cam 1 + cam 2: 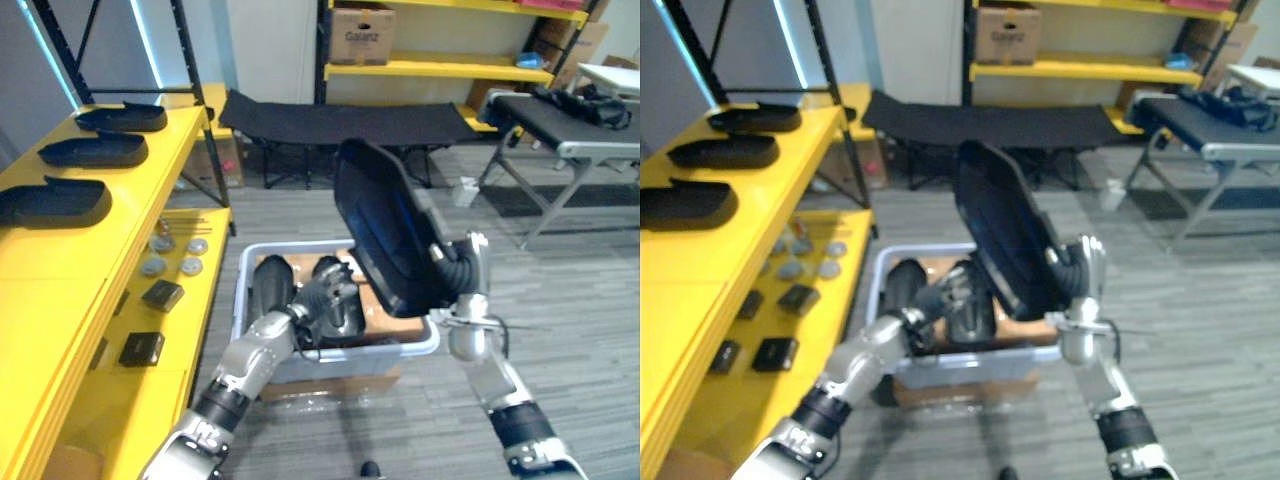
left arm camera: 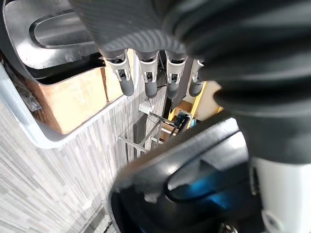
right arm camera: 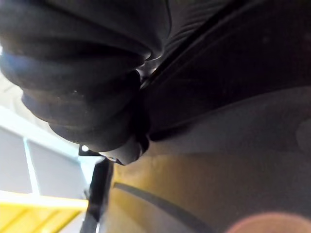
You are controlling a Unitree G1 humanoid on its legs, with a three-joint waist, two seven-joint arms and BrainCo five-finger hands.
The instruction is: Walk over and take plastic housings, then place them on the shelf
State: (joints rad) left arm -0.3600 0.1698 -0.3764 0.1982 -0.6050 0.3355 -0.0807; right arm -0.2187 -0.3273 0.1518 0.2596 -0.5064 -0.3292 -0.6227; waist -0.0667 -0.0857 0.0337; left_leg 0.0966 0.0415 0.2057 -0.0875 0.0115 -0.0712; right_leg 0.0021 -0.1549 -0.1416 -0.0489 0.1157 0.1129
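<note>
A large black plastic housing (image 1: 385,230) is held up tilted over a grey bin (image 1: 262,255), and my right hand (image 1: 458,268) is shut on its lower right edge. More black housings (image 1: 270,285) lie inside the bin on a brown cardboard liner. My left hand (image 1: 325,292) hovers above the bin over them with straight, open fingers (image 2: 148,73) that hold nothing. The left wrist view shows the raised housing (image 2: 194,184) close to that hand. Three black housings (image 1: 55,203) lie in a row on the top of the yellow shelf (image 1: 60,270) at the left.
Round discs and small dark blocks (image 1: 175,255) lie on the shelf's lower yellow level. A black cot (image 1: 350,122) stands behind the bin, a conveyor table (image 1: 570,125) at the back right. A cardboard box (image 1: 362,35) sits on a far yellow rack.
</note>
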